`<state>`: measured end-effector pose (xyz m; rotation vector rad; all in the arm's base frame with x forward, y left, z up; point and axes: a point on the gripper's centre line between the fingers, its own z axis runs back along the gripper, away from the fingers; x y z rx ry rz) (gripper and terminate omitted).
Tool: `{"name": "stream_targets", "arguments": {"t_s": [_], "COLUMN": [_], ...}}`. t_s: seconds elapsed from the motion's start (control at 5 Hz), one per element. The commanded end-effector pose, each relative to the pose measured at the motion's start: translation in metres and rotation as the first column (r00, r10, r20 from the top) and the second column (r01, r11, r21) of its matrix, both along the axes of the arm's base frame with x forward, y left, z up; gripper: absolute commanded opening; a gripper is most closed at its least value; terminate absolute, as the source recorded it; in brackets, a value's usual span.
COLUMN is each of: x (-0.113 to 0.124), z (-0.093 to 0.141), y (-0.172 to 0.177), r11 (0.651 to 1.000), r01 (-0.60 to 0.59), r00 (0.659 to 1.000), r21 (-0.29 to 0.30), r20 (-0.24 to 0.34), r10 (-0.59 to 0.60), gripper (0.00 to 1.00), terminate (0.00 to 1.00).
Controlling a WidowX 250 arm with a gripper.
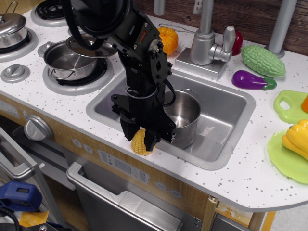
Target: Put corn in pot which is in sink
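Lower centre, on sink (219, 161) rim: gripper (140, 140) pinching corn (139, 143); confirm firm hold, lift clear, then right over pot (182, 115).

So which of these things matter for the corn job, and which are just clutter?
Job: corn, pot, sink, gripper with fingers either side of the corn.
Clutter: lidded pan, small pot, tap, eggplant, gourd, yellow pepper.
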<state>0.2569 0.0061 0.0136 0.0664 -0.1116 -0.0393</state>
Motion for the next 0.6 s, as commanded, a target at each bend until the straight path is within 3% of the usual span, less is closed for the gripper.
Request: {"name": "stream_targets", "arguments": {"t_s": [0.0, 0.2, 0.4], "x": [0.026, 0.047, 0.06], "z": [0.026, 0.045, 0.043], "y": [-0.002, -0.002, -0.003], "r11": [1.0, 0.998, 0.998], "r01": [0.004, 0.034, 0.049], "r00": [0.998, 0.998, 0.997], "r21": [0.03, 0.052, 0.046], "r20": [0.058, 0.058, 0.065], "r10": [-0.006, -0.037, -0.052], "gripper": [0.0, 0.0, 0.0], "terminate": [0.0, 0.0, 0.0]}}
